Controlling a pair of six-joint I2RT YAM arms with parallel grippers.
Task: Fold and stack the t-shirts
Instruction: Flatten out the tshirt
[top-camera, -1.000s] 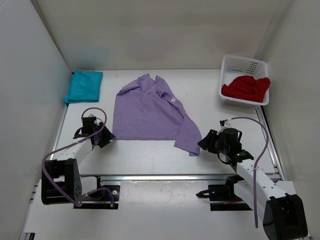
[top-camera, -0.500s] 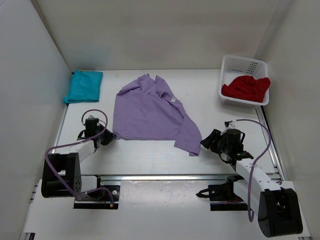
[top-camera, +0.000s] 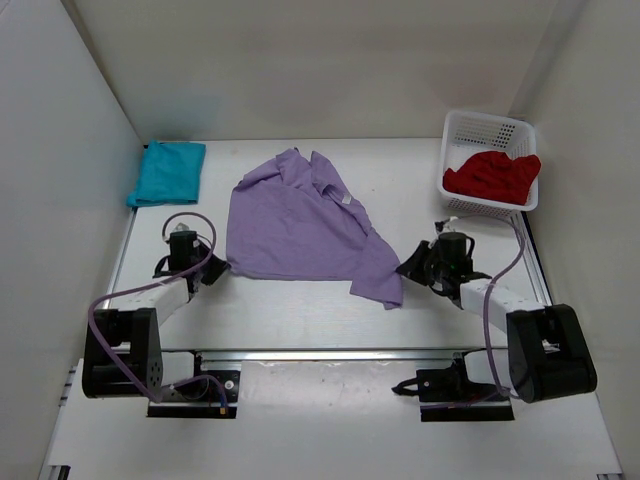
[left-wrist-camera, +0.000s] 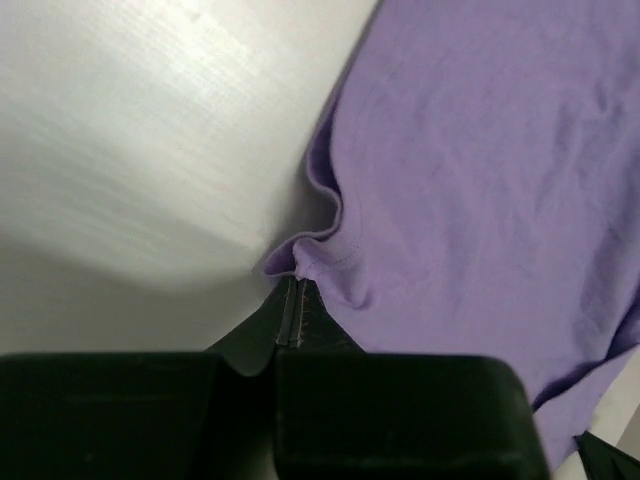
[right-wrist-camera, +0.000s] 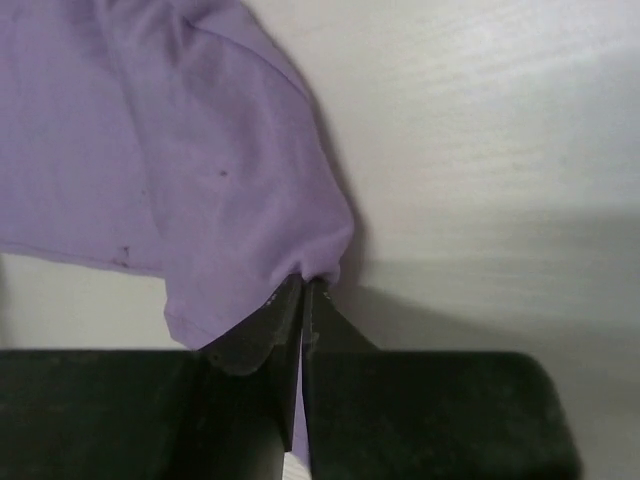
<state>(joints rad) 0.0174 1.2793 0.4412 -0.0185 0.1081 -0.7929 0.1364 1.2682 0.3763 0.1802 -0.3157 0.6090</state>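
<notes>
A lavender t-shirt (top-camera: 300, 225) lies spread and rumpled in the middle of the table. My left gripper (top-camera: 219, 268) is shut on its near left corner (left-wrist-camera: 305, 262), the cloth bunched at the fingertips. At the shirt's near right corner (right-wrist-camera: 300, 250) my right gripper (top-camera: 405, 270) is shut on the edge, with fabric pinched between the pads. A teal t-shirt (top-camera: 167, 172) lies folded at the far left. The red t-shirt (top-camera: 493, 176) sits crumpled in the white basket (top-camera: 470, 128).
The white lattice basket stands at the far right corner. White walls close in the table on the left, back and right. The arm bases and a rail (top-camera: 330, 352) run along the near edge.
Both grippers moved in to the lavender shirt's near corners and closed on them. The right arm swung forward; the shirt's right corner shifted slightly.
</notes>
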